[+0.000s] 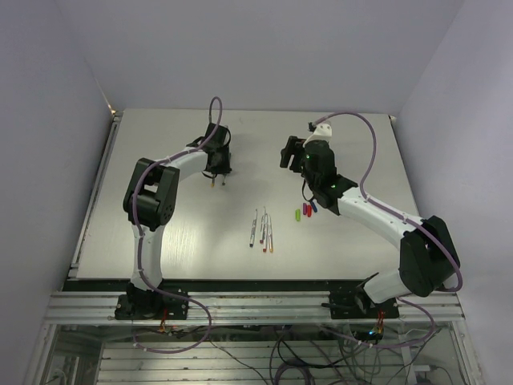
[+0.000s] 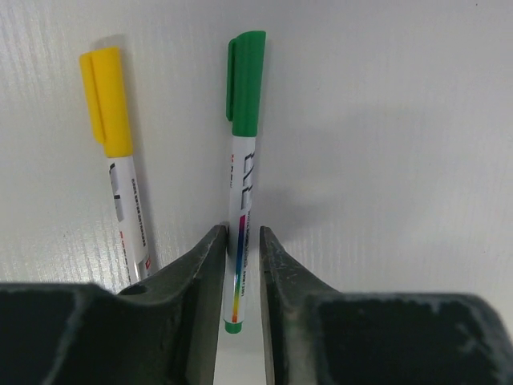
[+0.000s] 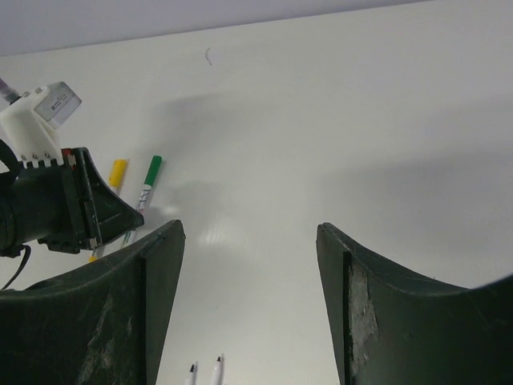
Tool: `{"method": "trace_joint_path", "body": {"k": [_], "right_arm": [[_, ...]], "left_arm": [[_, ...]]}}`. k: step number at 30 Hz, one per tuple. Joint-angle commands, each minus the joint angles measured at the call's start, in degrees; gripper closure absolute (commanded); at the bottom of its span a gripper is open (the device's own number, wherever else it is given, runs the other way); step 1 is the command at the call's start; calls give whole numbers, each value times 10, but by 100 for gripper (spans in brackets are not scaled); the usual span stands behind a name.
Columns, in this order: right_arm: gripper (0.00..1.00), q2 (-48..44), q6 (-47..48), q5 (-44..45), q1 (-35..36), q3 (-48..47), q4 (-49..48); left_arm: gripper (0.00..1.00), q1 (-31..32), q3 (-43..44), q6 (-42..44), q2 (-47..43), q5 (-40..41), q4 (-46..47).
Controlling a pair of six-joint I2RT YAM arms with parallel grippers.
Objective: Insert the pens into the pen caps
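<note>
My left gripper (image 1: 218,172) is lowered over a white pen with a green cap (image 2: 240,176) that lies on the table. Its fingers straddle the barrel's rear, narrowly parted, with a gap on the right side. A pen with a yellow cap (image 2: 120,176) lies just to its left. Four uncapped pens (image 1: 262,228) lie side by side at mid-table. Four loose caps lie to their right: green (image 1: 298,214), purple, red (image 1: 305,210) and blue (image 1: 313,206). My right gripper (image 1: 287,152) is wide open and empty, raised above the table beyond the caps.
The right wrist view shows the two capped pens (image 3: 149,180) at the left, beside the left arm's wrist (image 3: 72,208), and two uncapped pen tips (image 3: 204,369) at the bottom. The table's far edge meets the wall.
</note>
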State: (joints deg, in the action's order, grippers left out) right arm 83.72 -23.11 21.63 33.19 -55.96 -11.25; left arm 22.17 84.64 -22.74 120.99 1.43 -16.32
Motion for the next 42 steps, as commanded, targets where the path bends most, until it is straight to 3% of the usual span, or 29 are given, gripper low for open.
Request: {"method": "trace_joint_path", "body": {"k": [1,5,7,8,14,20,23,27,34,42], "right_arm": [[34,-11,-4,2,0,9,-4],[34,-13,-2,3,0,11,-7],[34,-13,-1,3,0,13,-9],[34,-14,-1,3,0,14,-11],[34,-20,7,9,1,17,-20],[34,-20,16,37,-3,15,-23],[37,-25,-20,33,-19,19,-9],[39,-46,-73,-11,-64,44,-6],[35,-102,-37,-2,-71,88,-19],[30,-158,-14,-7,-71,152,-61]], "left_arm": [[66,-2,-4,-11,6,6,10],[55,-2,2,-12,-3,-4,18],[34,-2,9,-9,-8,-6,17],[33,-2,14,-7,-10,-6,14],[32,-2,20,-2,-48,-10,17],[32,2,0,-10,-96,-67,39],[31,13,-28,5,-125,-82,45],[30,38,-85,36,-171,-100,58],[30,111,-166,82,-235,-103,8],[30,159,-206,63,-264,-78,-48]]}}
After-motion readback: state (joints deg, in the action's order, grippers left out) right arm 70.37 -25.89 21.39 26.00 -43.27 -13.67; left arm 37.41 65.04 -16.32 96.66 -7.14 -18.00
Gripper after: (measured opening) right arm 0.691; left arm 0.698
